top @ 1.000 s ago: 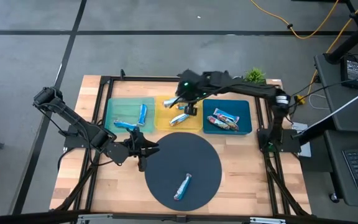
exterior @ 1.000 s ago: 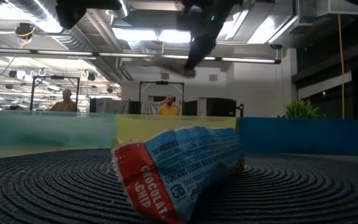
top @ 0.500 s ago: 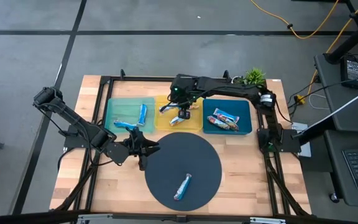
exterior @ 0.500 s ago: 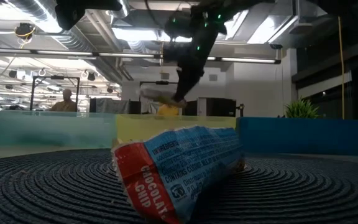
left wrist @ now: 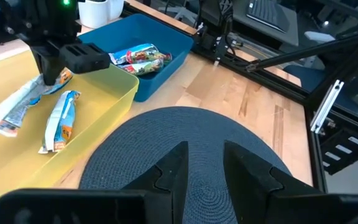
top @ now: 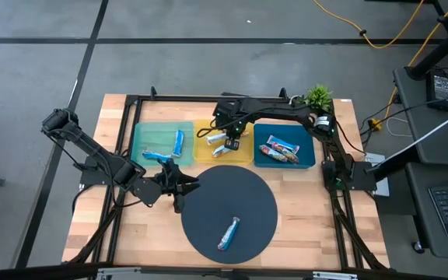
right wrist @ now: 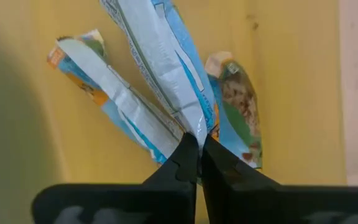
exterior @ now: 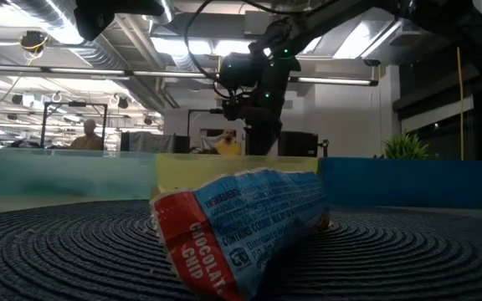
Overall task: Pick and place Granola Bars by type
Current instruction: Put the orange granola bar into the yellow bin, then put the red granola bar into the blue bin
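My right gripper point(top: 229, 134) reaches down into the yellow tray point(top: 243, 155), shut on a silver-white granola bar point(right wrist: 157, 56). One more silver-white bar and one blue, green and brown bar lie flat on the tray floor beside it. Two blue bars point(top: 178, 141) lie in the teal tray point(top: 138, 136). Red-brown bars point(top: 280, 150) lie in the blue tray point(top: 308, 136). One blue bar point(top: 229, 232) point(exterior: 241, 226) lies on the round dark mat point(top: 255, 194). My left gripper point(left wrist: 207, 171) is open and hovers at the mat's left edge. My right gripper pinches the silver-white bar by one end of its wrapper point(right wrist: 191, 127) between the two fingers, coming from above and pointing down. The bar slants down from the fingers; its other end point(left wrist: 2, 121) lies on the yellow tray's floor, across the other bars.
The three trays stand side by side along the table's far side, behind the mat. A small green plant point(top: 317, 96) stands at the far right corner. Bare wood shows to the mat's right point(top: 309, 210). People sit in the room behind the table point(exterior: 90, 134).
My right gripper has come down from above the yellow tray into it, still shut on the silver-white bar. The bar, which hung in the air below the fingers, now has its free end down on the tray floor. My left arm has kept still.
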Motion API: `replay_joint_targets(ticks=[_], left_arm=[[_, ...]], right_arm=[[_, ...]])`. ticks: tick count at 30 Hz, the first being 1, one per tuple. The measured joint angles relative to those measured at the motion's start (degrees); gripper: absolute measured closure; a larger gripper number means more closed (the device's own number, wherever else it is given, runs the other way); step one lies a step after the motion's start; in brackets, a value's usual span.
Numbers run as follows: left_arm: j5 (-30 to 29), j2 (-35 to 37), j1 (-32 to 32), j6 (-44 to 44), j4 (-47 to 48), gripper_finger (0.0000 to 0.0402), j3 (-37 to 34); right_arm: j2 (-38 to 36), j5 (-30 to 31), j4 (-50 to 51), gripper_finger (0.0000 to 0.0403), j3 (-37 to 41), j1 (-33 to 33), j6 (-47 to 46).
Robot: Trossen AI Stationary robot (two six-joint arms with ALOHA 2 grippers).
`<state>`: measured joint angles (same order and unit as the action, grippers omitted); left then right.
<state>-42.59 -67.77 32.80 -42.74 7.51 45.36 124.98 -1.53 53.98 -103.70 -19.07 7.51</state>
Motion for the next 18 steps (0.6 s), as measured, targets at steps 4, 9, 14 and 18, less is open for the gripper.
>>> replay_joint_targets(ticks=[4, 9, 14, 18], left_arm=[[0.0, 0.0, 0.0, 0.7, 0.0, 0.0309, 0.0], [0.0, 0.0, 0.0, 1.5, 0.0, 0.0309, 0.0], [0.0, 0.0, 0.0, 1.5, 0.0, 0.0309, 0.0], [0.0, 0.0, 0.0, 1.5, 0.1, 0.0309, 0.0]], right_arm=[[0.1, -0.1, 0.5, 0.0380, 0.0, 0.0, -0.1], [0.1, 0.0, 0.6, 0.0354, 0.0, 0.0, -1.0], [-0.1, 0.2, 1.3, 0.0287, 0.0, 0.0, -1.9], [-1.1, 0.5, 2.7, 0.0238, 0.0, 0.0, -4.3]])
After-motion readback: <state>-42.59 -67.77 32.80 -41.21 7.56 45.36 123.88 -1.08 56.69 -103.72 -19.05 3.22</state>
